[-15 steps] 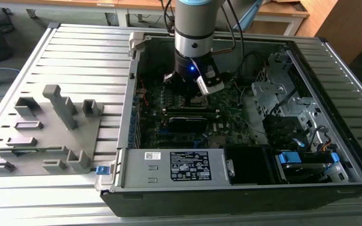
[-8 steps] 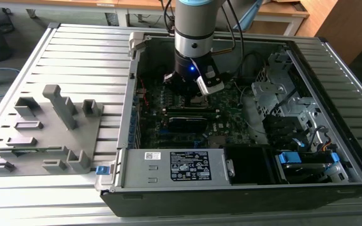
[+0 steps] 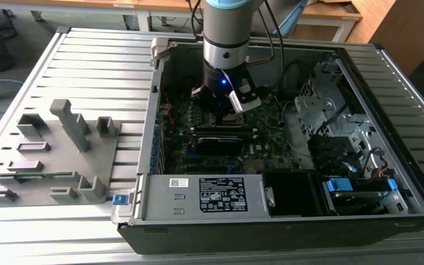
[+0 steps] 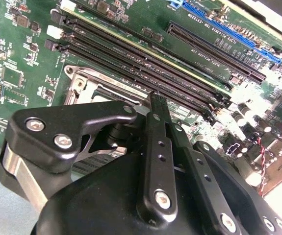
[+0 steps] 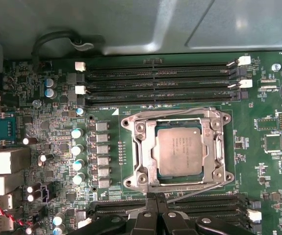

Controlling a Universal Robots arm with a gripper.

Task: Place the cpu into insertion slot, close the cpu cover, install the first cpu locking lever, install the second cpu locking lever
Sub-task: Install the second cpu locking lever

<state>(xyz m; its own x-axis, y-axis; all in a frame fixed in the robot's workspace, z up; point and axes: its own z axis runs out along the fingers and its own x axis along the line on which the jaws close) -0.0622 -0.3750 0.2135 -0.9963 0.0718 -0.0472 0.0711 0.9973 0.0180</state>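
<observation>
In the first wrist view the cpu (image 5: pixel 179 152), a dull silver square, lies flat in the insertion slot (image 5: pixel 136 178). The cpu cover (image 5: pixel 214 147), a silvery frame, is down around it. A thin metal lever rod (image 5: pixel 199 191) runs along the socket's side nearest my fingers. My gripper (image 5: pixel 155 197) is shut with its black fingertips pressed together just beside that socket edge. In the second wrist view the gripper (image 4: pixel 155 100) reaches over a corner of the socket frame (image 4: pixel 89 83). In the exterior view the gripper (image 3: pixel 223 113) stands low inside the open computer case, hiding the socket.
Long black memory slots (image 5: pixel 160 81) flank the socket on two sides. A row of capacitors (image 5: pixel 77 147) stands beside it. The white-labelled power supply box (image 3: pixel 208 194), a black block (image 3: pixel 223 144) and drive cages (image 3: pixel 330 116) crowd the case. A grey fixture tray (image 3: pixel 50 154) lies outside.
</observation>
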